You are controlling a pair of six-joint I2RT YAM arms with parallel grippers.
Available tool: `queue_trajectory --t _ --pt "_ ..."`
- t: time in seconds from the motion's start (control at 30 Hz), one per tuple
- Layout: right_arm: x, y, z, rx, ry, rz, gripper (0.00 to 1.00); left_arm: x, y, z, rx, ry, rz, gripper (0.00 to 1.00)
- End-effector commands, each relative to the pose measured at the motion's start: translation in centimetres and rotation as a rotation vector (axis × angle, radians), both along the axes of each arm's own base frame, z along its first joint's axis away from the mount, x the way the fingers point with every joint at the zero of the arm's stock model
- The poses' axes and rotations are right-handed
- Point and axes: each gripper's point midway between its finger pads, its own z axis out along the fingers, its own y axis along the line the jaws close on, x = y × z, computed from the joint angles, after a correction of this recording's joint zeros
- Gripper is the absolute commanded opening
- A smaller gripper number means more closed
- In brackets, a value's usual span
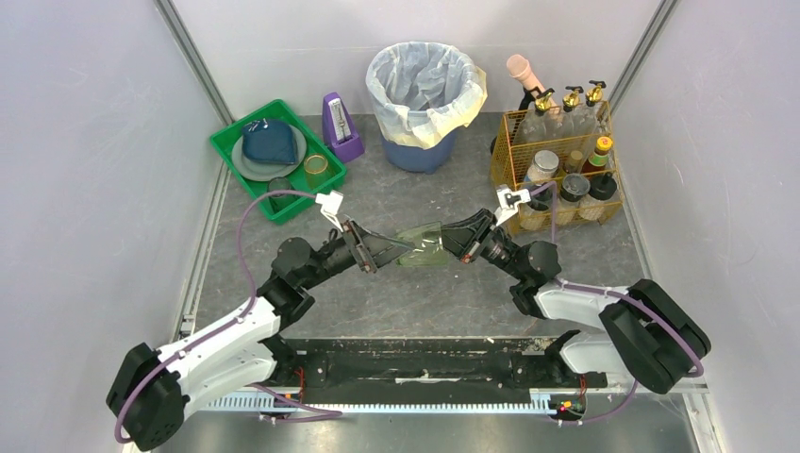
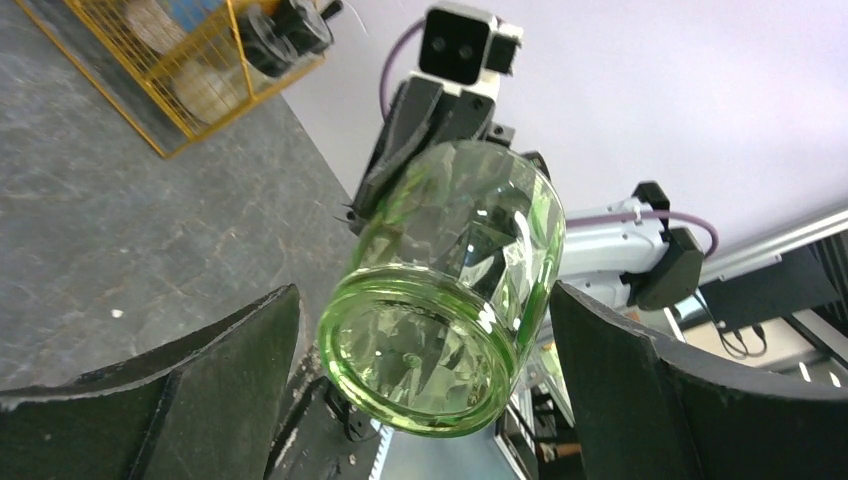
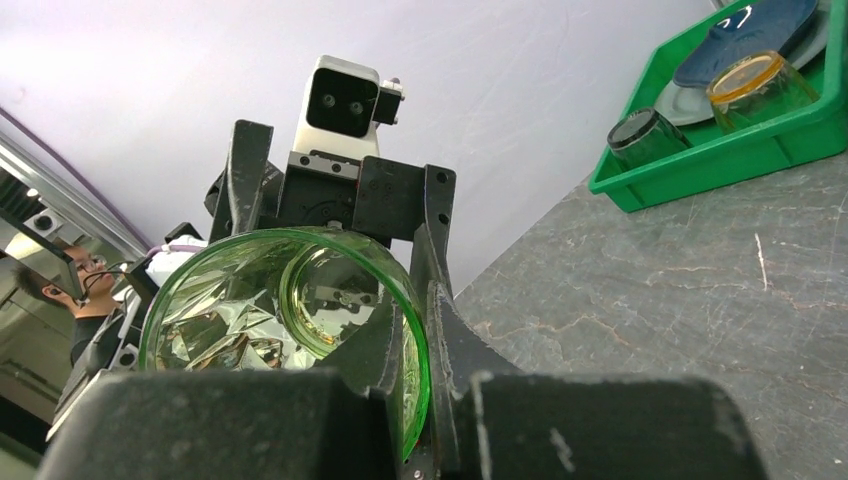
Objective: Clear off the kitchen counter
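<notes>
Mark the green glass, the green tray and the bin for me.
green glass (image 2: 440, 300), left wrist view, side wall
green tray (image 3: 720, 158), right wrist view, front wall
bin (image 1: 420, 156), top external view, blue outer wall

Both arms reach inward, tips meeting: left gripper (image 1: 408, 250) spread wide, right gripper (image 1: 446, 242) clamped on the green glass (image 1: 425, 248).
</notes>
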Motion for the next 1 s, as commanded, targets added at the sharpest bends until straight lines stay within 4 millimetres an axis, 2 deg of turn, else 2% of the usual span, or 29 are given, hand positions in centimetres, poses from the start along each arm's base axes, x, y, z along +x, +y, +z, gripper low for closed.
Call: queue_trajectory --t 0.0,0.17,0.37,0.5,0.57,0.67,0.73,0.97 --pt "-0.7 -0.3 2.0 0.067 -0.07 0.021 0.0 -1.9 -1.8 1.4 -0.058 -0.034 -0.099 1.0" --pt "-0.6 -0.2 1.6 0.072 -0.055 0.034 0.0 -2.8 -2.7 1.5 -0.072 -0.039 -0.138 0.98" --pt "-0.7 -0.2 0.8 0.059 -0.038 0.041 0.0 -2.3 -1.8 1.9 -0.077 -0.061 -0.07 0.79" --pt "-0.9 -0.3 0.5 0.055 -0.036 0.052 0.0 -2.0 -1.2 2.0 -0.066 -0.072 -0.027 0.73" --pt "-1.1 -0.2 0.5 0.054 -0.038 0.062 0.0 -1.9 -1.0 2.2 -0.065 -0.072 -0.014 0.73" --pt "-1.2 -0.2 0.6 0.059 -0.039 0.068 0.0 -1.7 -0.9 2.2 -0.064 -0.066 -0.006 0.86" --pt "-1.3 -0.2 0.6 0.061 -0.04 0.074 0.0 -1.7 -1.1 2.1 -0.063 -0.06 -0.01 0.9" --pt "-1.6 -0.1 0.8 0.072 -0.044 0.093 0.0 -1.5 -1.4 2.2 -0.063 -0.051 -0.014 0.9"
